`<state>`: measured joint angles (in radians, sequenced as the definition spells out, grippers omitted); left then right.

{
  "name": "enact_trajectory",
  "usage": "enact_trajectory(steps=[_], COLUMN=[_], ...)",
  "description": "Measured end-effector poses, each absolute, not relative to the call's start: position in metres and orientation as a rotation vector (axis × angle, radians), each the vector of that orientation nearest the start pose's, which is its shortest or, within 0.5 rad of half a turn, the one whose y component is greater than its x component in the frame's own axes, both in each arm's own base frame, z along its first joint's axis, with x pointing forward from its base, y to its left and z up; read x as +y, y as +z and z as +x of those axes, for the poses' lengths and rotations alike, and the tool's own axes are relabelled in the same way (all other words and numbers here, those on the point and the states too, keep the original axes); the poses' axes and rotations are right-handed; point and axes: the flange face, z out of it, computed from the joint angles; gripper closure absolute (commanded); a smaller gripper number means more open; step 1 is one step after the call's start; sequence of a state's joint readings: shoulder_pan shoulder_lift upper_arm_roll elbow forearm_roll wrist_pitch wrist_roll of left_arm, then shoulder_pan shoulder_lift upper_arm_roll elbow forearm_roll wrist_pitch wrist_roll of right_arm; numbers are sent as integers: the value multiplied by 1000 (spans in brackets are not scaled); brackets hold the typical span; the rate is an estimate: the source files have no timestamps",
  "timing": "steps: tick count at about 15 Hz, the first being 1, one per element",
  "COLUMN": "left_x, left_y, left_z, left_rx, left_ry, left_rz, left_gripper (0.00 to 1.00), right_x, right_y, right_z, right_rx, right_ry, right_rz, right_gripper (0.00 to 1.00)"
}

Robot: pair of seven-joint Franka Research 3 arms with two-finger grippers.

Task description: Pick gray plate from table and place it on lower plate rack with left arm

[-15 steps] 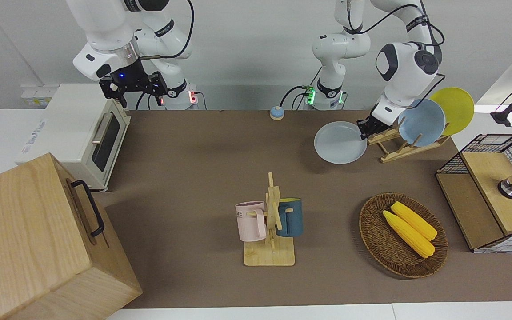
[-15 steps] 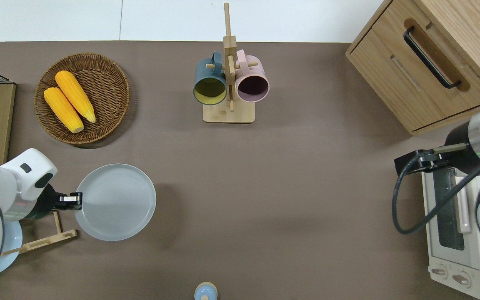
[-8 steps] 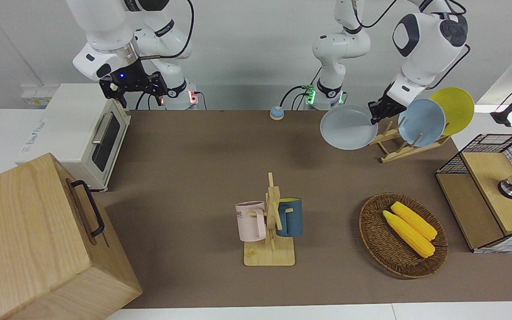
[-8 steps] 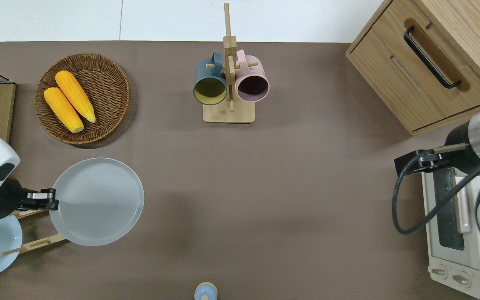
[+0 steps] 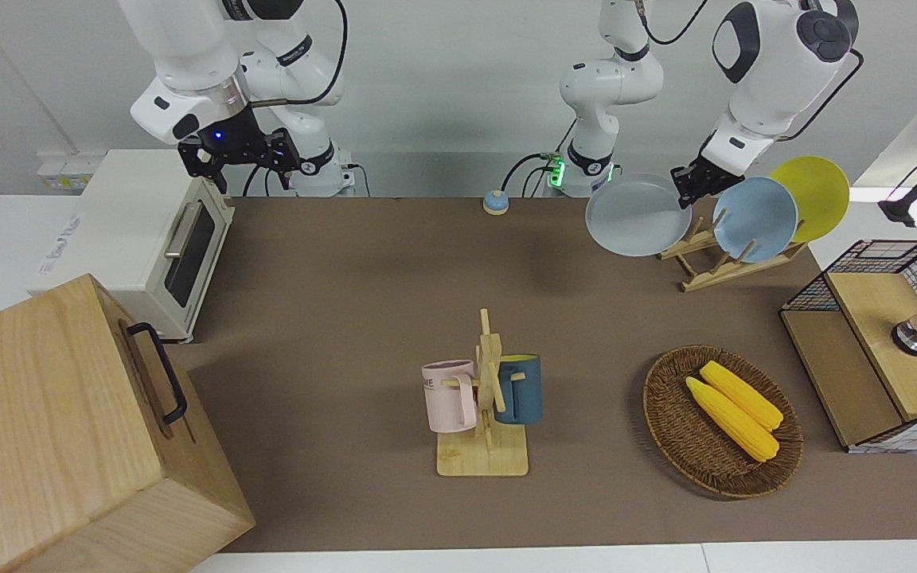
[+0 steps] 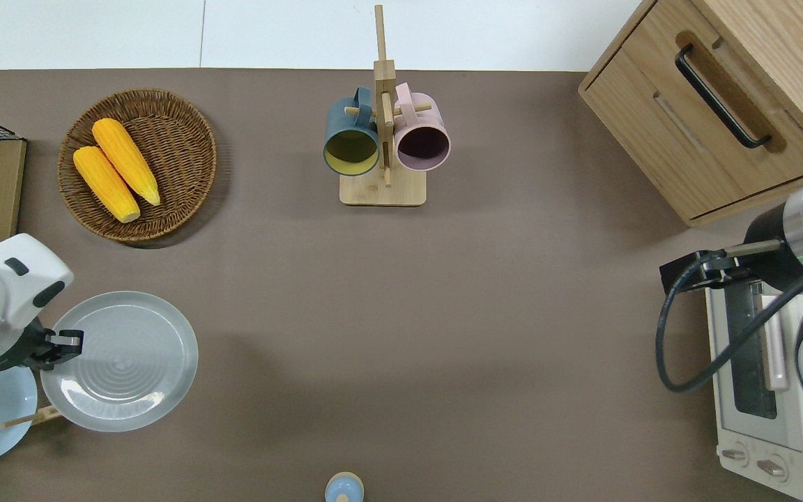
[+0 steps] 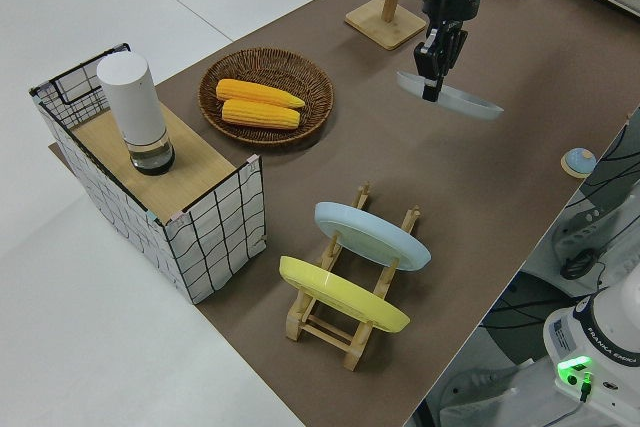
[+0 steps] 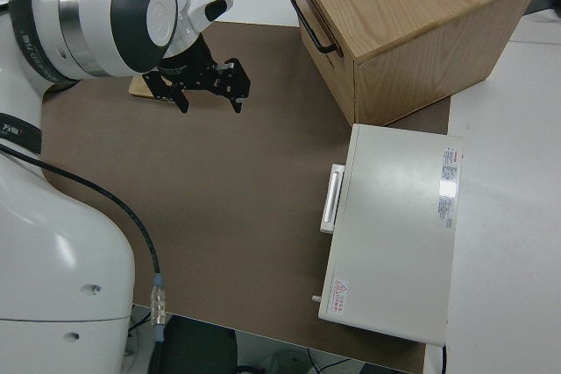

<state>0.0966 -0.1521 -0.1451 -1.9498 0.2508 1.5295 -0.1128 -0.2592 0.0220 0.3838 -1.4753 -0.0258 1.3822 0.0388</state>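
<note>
Gray plate [image 6: 123, 362] airborne, seemingly slightly tilted, rim pinched by left end effector [image 6: 70, 341]

Front view. The left gripper [image 5: 689, 181] clamps the rim of the gray plate [image 5: 637, 215], which hangs tilted in the air, clear of the table [image 5: 347, 318], beside the lower plate rack [image 5: 717, 263]. The rack carries a sky-blue plate [image 5: 755, 219] and a yellow plate [image 5: 813, 195], both leaning on edge. Farther from the robots lie a wicker basket [image 5: 669, 422] with two corn cobs [image 5: 733, 407] and a wooden mug stand [image 5: 486, 414] bearing a pink mug [image 5: 449, 396] and a dark blue mug [image 5: 519, 388]. The right arm [image 5: 188, 79] is parked, its gripper [image 5: 239, 155] spread wide.
</note>
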Motion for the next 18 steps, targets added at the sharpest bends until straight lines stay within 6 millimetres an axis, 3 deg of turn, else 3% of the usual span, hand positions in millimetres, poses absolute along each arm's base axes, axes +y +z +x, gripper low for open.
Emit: enact_trajectory(steps=[3, 10, 15, 18], left_x=[-6, 23, 28, 29], left_y=[517, 505, 497, 482], left_z=[488, 491, 496, 498], left_rx=[-39, -16, -22, -70], left_ry=[387, 506, 523, 523], left_rz=[-2624, -2255, -2155, -2135], left_gripper=[1000, 1000, 1000, 1000], right_x=[62, 62, 62, 62], right_y=[642, 642, 642, 642], right_z=[537, 537, 537, 537], right_rx=[-131, -131, -131, -131], right_ry=[177, 177, 177, 177], right_rz=[-3160, -3160, -3160, -3160], right_gripper=[17, 17, 17, 17])
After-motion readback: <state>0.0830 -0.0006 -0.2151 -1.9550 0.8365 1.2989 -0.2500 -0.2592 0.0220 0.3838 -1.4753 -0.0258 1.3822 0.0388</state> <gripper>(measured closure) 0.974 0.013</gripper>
